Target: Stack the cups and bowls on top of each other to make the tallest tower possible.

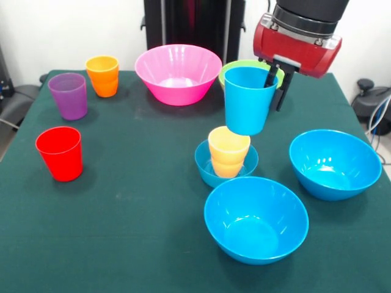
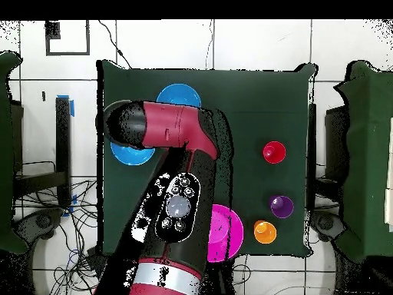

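My gripper (image 1: 275,91) is shut on the rim of the light blue cup (image 1: 247,101), one finger inside and one outside. The cup hangs upright just above the yellow-orange cup (image 1: 228,152), which stands in the small blue bowl (image 1: 206,166) at mid-table. Two large blue bowls stand near it, one in front (image 1: 255,218) and one to the right (image 1: 334,163). The pink bowl (image 1: 178,73) and the green bowl (image 1: 235,68) stand at the back. The red (image 1: 60,153), purple (image 1: 68,96) and orange (image 1: 102,75) cups stand at the left. In the overhead view the arm (image 2: 173,161) hides the gripper.
The green cloth table (image 1: 134,207) ends close behind the pink bowl. In the overhead view the red cup (image 2: 273,152), purple cup (image 2: 281,206), orange cup (image 2: 265,231), pink bowl (image 2: 229,230) and two blue bowls (image 2: 178,94) (image 2: 125,154) show around the arm.
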Motion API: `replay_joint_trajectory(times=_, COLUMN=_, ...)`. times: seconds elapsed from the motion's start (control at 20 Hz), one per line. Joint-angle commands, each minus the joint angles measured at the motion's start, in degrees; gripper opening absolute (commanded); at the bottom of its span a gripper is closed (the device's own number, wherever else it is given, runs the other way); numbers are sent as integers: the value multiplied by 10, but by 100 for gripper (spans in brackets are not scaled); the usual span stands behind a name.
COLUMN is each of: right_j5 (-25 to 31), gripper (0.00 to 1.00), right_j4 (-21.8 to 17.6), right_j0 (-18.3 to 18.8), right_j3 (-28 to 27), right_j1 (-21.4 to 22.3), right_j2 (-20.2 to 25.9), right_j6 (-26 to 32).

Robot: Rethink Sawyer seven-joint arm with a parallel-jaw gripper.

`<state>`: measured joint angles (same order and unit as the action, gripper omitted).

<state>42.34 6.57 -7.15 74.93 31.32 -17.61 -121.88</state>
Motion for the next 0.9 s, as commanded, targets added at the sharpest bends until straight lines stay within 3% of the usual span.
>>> replay_joint_trajectory(times=0.05, right_j5=-28, gripper=0, right_j4=-44, right_j0=13, right_j3=63, right_j1=-24, right_j2=73, right_j6=26)
replay_joint_trajectory(times=0.9, right_j5=-53, gripper=0, right_j4=-34, right_j0=14, right_j3=84, right_j1=-28, right_j2=76, right_j6=7)
